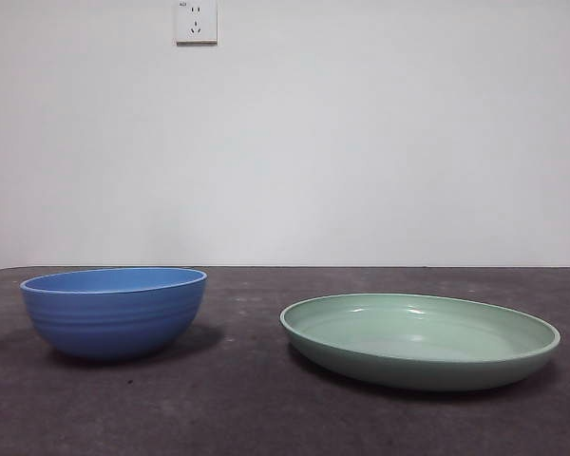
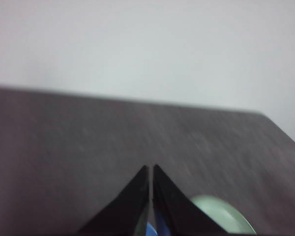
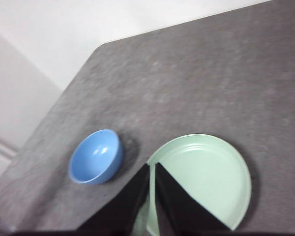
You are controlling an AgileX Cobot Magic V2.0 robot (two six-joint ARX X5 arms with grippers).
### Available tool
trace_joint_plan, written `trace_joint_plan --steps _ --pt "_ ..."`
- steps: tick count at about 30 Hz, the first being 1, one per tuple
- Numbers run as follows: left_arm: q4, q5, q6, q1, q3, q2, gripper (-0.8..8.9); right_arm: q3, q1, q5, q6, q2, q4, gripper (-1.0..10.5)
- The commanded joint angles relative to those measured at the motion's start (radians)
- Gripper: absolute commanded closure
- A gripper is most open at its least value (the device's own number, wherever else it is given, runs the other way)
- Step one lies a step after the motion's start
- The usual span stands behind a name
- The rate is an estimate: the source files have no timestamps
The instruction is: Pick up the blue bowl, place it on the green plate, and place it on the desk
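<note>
The blue bowl [image 1: 114, 312] sits apart from the green plate [image 1: 420, 340]; both grippers hover with jaws pressed together, so spread 1 before descending on its rim.

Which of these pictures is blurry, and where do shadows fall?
Left wrist view: smeared throughout, desk streaky. Front view: sharp, with soft shadows under the bowl and plate. Right wrist view: mildly soft, with shadow rimming both dishes.
</note>
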Motion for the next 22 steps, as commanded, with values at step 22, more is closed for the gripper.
trace_joint_plan --steps 22 --pt "-0.211 0.189 0.148 -0.089 0.075 0.264 7.84 0.116 0.094 0.047 -0.133 0.171 -0.156 8.3"
